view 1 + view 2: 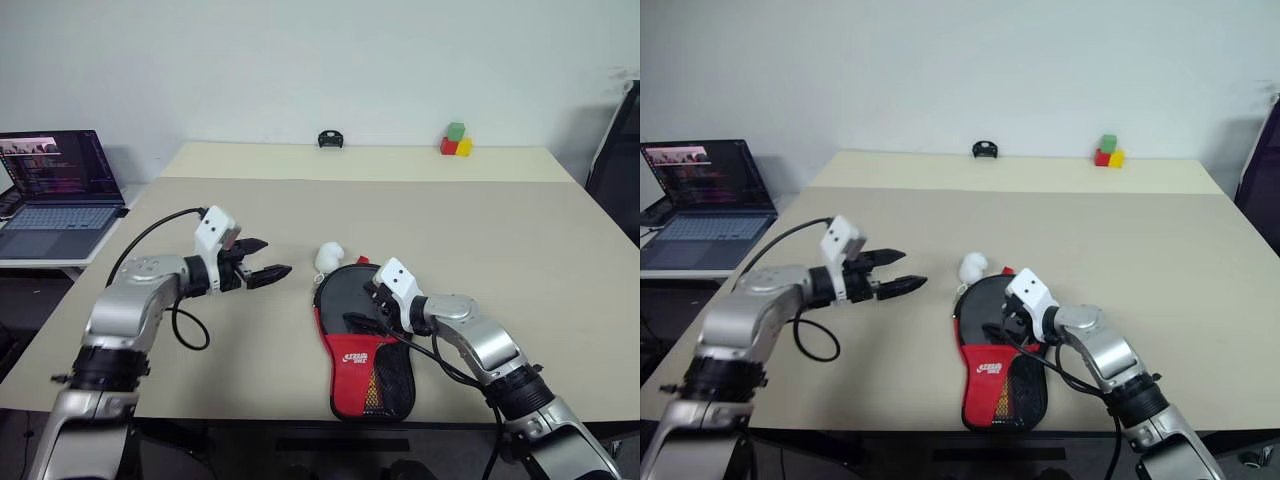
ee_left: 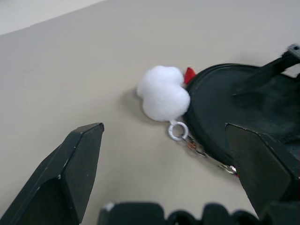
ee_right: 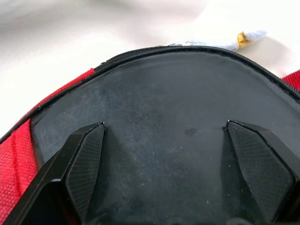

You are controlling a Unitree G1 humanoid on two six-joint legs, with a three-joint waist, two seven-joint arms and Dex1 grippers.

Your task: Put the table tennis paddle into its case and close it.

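Note:
The case [image 1: 362,350] lies flat near the table's front edge. Its black rounded part points away from me and its red narrow end with the mesh pocket points toward me. A white pompom [image 1: 329,256] on a ring hangs off its far tip. My right gripper [image 1: 362,305] is open and hovers low over the black rounded part [image 3: 164,93], one finger to each side. My left gripper [image 1: 272,258] stands open above the bare table, left of the pompom [image 2: 163,93] and pointing at it. The table tennis paddle is hidden.
A beige table [image 1: 450,200] stretches far back. Red, yellow and green blocks [image 1: 456,142] and a small black object [image 1: 331,139] sit along its far edge. An open laptop [image 1: 55,190] stands on a side desk at the left.

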